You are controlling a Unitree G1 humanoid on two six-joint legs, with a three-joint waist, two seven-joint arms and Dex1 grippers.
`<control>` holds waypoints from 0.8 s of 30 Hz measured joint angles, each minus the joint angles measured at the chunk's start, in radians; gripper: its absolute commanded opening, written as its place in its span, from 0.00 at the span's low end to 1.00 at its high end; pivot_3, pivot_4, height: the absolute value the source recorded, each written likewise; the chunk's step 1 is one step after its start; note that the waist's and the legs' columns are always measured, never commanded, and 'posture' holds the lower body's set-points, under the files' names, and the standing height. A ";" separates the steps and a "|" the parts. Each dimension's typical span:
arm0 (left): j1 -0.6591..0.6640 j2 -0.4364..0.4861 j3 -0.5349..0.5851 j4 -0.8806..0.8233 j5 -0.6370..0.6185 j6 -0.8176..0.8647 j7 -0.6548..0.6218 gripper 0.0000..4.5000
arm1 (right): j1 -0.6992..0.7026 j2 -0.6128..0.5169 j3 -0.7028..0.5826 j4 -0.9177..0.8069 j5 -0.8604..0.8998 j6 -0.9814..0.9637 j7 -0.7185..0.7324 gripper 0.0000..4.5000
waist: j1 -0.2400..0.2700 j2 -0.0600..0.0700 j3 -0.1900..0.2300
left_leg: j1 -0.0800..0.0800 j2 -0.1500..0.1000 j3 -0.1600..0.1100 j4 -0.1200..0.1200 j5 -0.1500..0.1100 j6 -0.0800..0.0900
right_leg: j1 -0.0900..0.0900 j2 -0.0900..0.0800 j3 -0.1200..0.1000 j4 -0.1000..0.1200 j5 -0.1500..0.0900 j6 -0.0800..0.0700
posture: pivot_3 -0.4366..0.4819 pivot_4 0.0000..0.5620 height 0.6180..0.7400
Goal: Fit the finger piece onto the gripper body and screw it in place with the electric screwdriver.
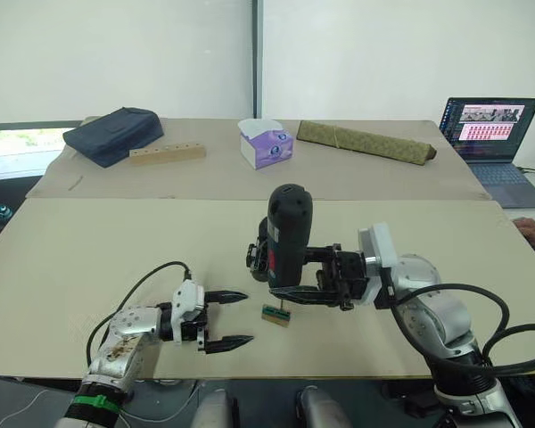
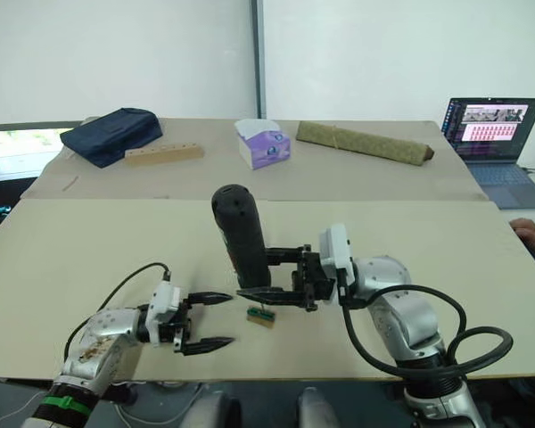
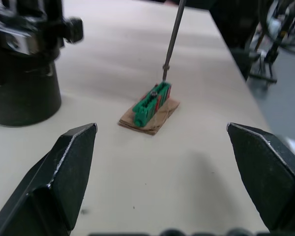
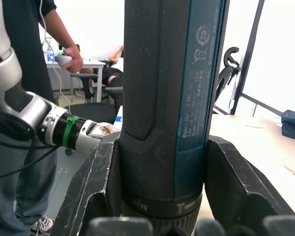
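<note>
My left pincer (image 1: pixel 225 317) rests low with fingers spread apart; my right pincer (image 1: pixel 290 272) reaches inward, fingers clamped around a tool.

Beige table (image 1: pixel 89 259), green-brown block (image 1: pixel 275 315)

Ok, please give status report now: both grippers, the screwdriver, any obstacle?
Right gripper shut on thick black cylindrical electric screwdriver, upright. Its thin metal bit on small green-and-brown block. Left gripper open, empty, beside block. No obstacle seen.
</note>
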 measured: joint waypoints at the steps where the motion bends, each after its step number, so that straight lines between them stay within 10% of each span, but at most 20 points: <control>1: 0.004 0.010 0.016 -0.019 -0.018 0.017 -0.002 1.00 | -0.008 0.000 -0.011 -0.010 0.010 0.013 -0.011 0.42 | 0.001 0.000 0.000 | 0.000 0.000 0.000 0.000 0.000 0.000 | 0.000 0.000 0.000 0.000 0.000 0.000 | 0.48 0.27 1.00; 24: -0.117 0.047 0.148 -0.098 -0.112 0.191 0.095 1.00 | -0.210 -0.004 -0.144 0.179 0.102 0.103 -0.076 0.42 | 0.002 -0.002 0.002 | -0.001 -0.001 0.000 0.000 0.000 0.000 | 0.000 0.000 0.000 -0.001 0.000 0.000 | 0.48 0.27 1.00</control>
